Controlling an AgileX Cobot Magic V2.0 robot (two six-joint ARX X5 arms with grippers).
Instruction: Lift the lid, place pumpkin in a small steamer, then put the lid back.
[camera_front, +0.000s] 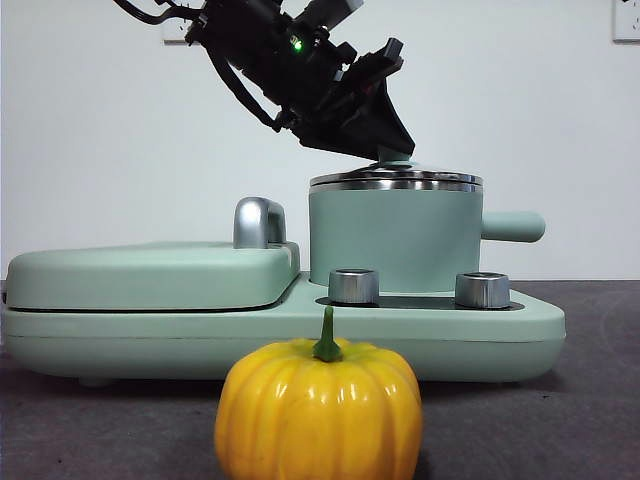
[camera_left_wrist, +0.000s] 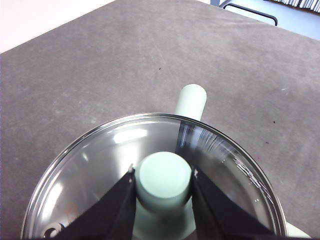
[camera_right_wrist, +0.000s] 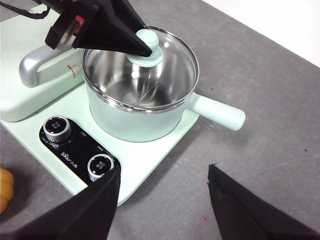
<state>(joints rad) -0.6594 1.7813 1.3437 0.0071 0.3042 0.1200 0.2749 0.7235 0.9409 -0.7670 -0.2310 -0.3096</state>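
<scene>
Left wrist view: left end effector (camera_left_wrist: 164, 181) grips the lid (camera_left_wrist: 100, 165) knob.

The table (camera_front: 590, 400) had a dark grey, felt-like surface. Resting directly on it was the mint-green cooker base (camera_front: 300, 335), carrying two chrome dials. At 6 o'clock from the base, just in front of it, the pumpkin (camera_front: 318, 410) stood upright on the table, green stem uppermost.

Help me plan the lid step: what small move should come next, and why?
Probably lift straight up: the left gripper has its jaws against the knob of the lid, which sits on the small steamer; the pumpkin waits on the table.
</scene>
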